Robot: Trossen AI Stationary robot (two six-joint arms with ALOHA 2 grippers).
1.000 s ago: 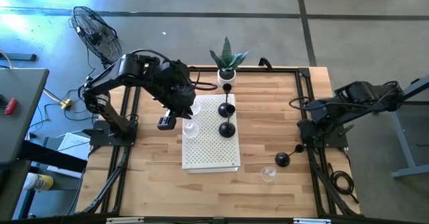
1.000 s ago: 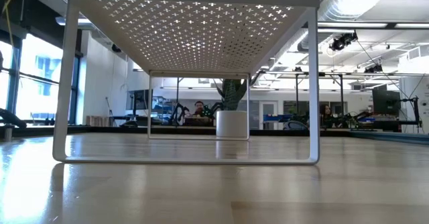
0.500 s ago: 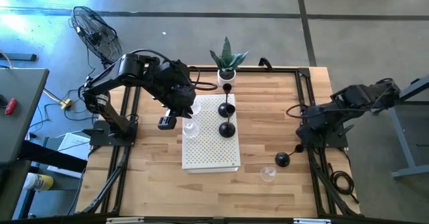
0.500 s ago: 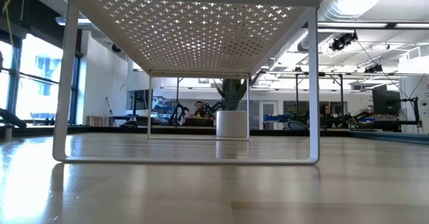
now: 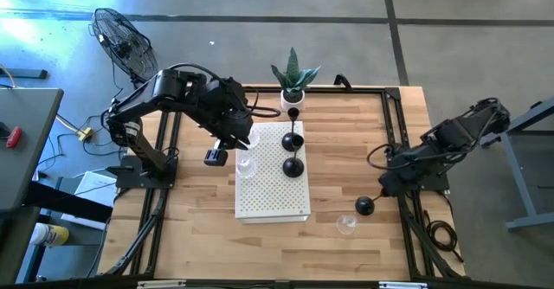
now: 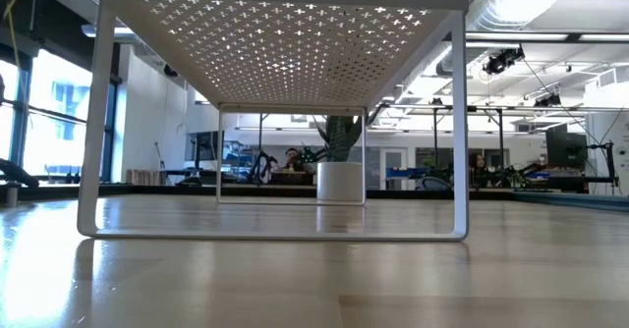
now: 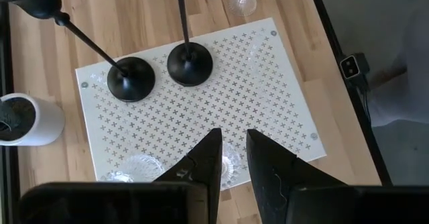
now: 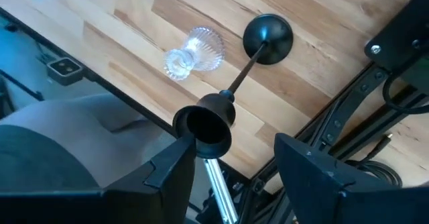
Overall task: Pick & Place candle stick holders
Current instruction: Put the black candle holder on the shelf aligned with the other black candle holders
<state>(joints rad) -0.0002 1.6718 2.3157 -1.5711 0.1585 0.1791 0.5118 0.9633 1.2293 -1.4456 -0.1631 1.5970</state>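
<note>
Two black holders [image 5: 294, 166] [image 5: 294, 139] stand on their round bases on the white perforated rack [image 5: 273, 204]. Two clear glass holders stand on the rack's left edge. My left gripper [image 7: 233, 158] is above that edge, part open and empty. A third black holder [image 5: 365, 205] stands on the table to the right, with a third clear glass holder [image 5: 346, 226] near it. My right gripper [image 8: 231, 177] is open, its fingers on either side of that black holder's top cup [image 8: 204, 123]; I cannot tell if one touches it. My left gripper is well above the clear glass holder [image 7: 232, 155], with nothing between its two fingers, which come from above and point down. The holder stands on the rack's left edge. The fingers hide part of it, but are not on it.
A white pot with a green plant [image 5: 294, 86] stands at the rack's far end. Black frame rails [image 5: 407, 228] run along the table's right and left sides. Bare wood lies near the front edge [image 5: 260, 254]. The low view looks under the rack [image 6: 275, 33].
My right gripper has moved toward the table's near edge and down to the black holder on the table, staying open. My left gripper and the things on the rack have kept still.
</note>
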